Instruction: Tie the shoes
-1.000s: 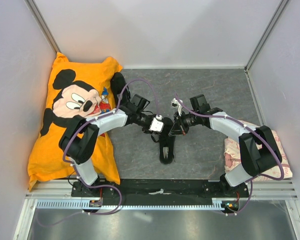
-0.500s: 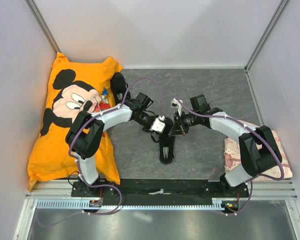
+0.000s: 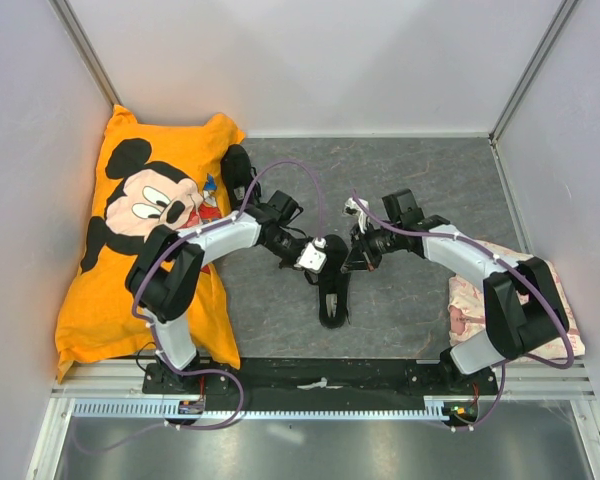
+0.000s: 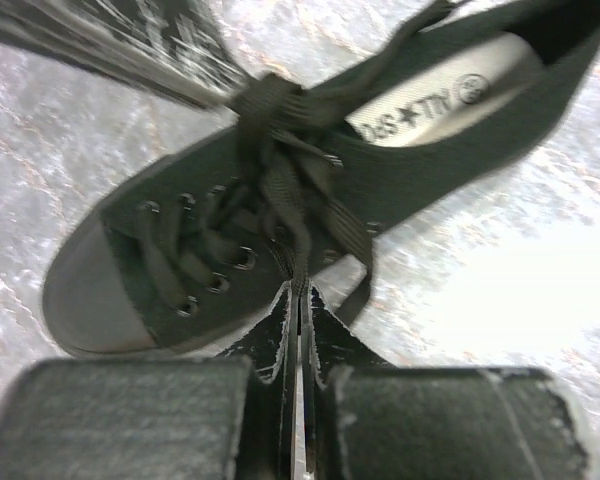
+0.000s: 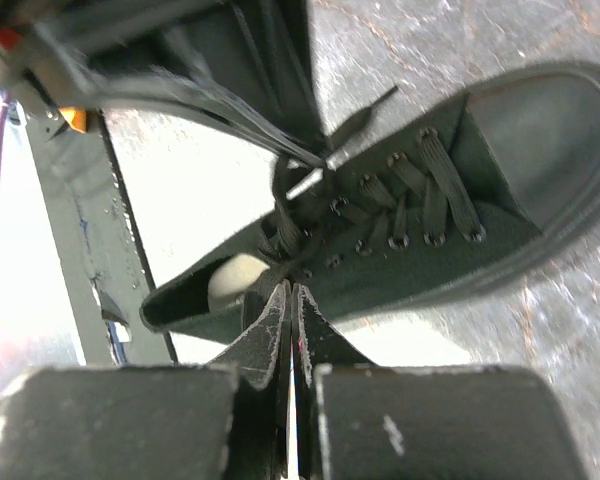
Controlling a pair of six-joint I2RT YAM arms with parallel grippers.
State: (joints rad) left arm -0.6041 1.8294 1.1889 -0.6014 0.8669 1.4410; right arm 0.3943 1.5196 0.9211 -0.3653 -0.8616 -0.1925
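A black canvas shoe [image 3: 332,297] is being handled midway across the marbled grey worktop [image 3: 400,180]. Its flat woven laces [image 4: 280,190] are being pinched by the closed left end effector [image 4: 300,305] and right end effector [image 5: 290,300]. A second shoe [image 3: 237,168] is being crowded by a soft orange pillow [image 3: 130,220].

Left gripper [image 4: 298,300] — slightly nearer, leftward

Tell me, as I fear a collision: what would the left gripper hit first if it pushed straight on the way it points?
Likely the black shoe: the left gripper, shut on a lace, points at the shoe's laced side just ahead, though depth is unclear.
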